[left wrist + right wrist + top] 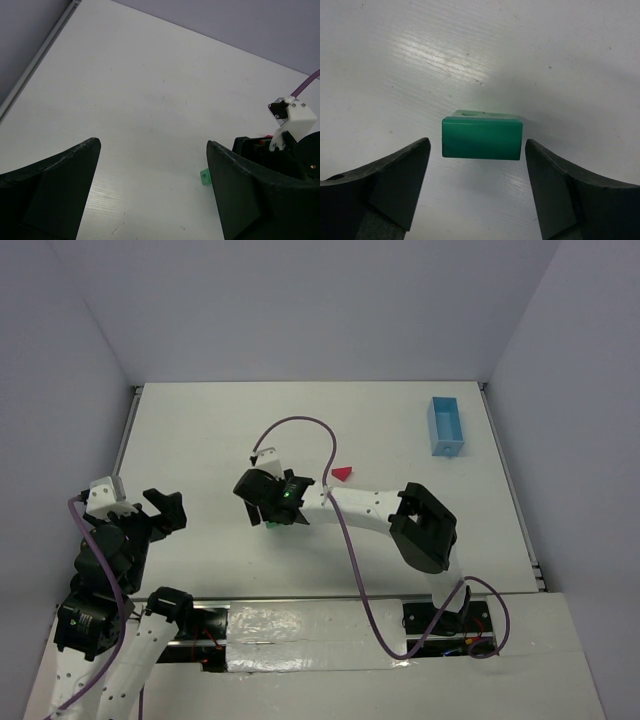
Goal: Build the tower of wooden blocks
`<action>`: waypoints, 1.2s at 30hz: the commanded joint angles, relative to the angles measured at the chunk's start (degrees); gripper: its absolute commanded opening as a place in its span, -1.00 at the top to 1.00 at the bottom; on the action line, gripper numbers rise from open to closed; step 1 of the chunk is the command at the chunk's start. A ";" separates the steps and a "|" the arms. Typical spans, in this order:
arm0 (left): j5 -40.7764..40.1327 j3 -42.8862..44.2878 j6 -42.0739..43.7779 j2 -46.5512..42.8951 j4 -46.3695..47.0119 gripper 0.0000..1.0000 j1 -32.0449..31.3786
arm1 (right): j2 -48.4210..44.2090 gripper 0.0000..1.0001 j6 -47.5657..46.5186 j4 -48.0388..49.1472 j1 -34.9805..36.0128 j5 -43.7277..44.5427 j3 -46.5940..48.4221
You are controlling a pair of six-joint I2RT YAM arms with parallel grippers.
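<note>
A green wooden block (482,138) rests on the white table between the fingers of my right gripper (477,144). The gripper is open, with a small gap on each side of the block. A lighter green face with a round hole shows along the block's far edge. From above, the right gripper (262,502) hangs over the table's middle and hides most of the green block (272,525). A red triangular piece (342,474) lies just right of it. My left gripper (168,510) is open and holds nothing; its wrist view shows the green block (204,176) by its right finger.
A light blue plastic box (446,426) stands at the back right of the table. A purple cable (300,422) loops over the right arm. Grey walls close in the table (250,440) on three sides.
</note>
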 commanded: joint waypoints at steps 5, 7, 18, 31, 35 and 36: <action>0.00 -0.03 0.80 -0.92 2.86 -0.99 -0.46 | -7.73 -0.99 0.61 0.72 0.33 1.15 -0.41; 0.09 -0.03 0.80 -0.75 2.95 -0.99 -0.46 | -9.83 -0.99 0.18 2.39 0.42 0.62 -2.26; 0.96 -0.29 1.06 0.39 3.56 -0.99 -0.55 | -28.30 -1.00 3.76 5.92 -10.20 -3.94 -18.59; 28.65 20.25 3.08 50.19 10.32 -0.99 -8.25 | -63.60 -0.99 10.46 13.30 -34.72 -17.74 -49.71; 34.50 33.70 14.29 68.56 11.30 -0.99 -16.80 | -70.48 -0.99 8.09 10.14 -39.04 -21.08 -50.78; 35.41 38.68 16.25 74.78 11.04 -0.99 -18.72 | -72.67 -1.00 7.74 7.78 -40.26 -21.35 -50.52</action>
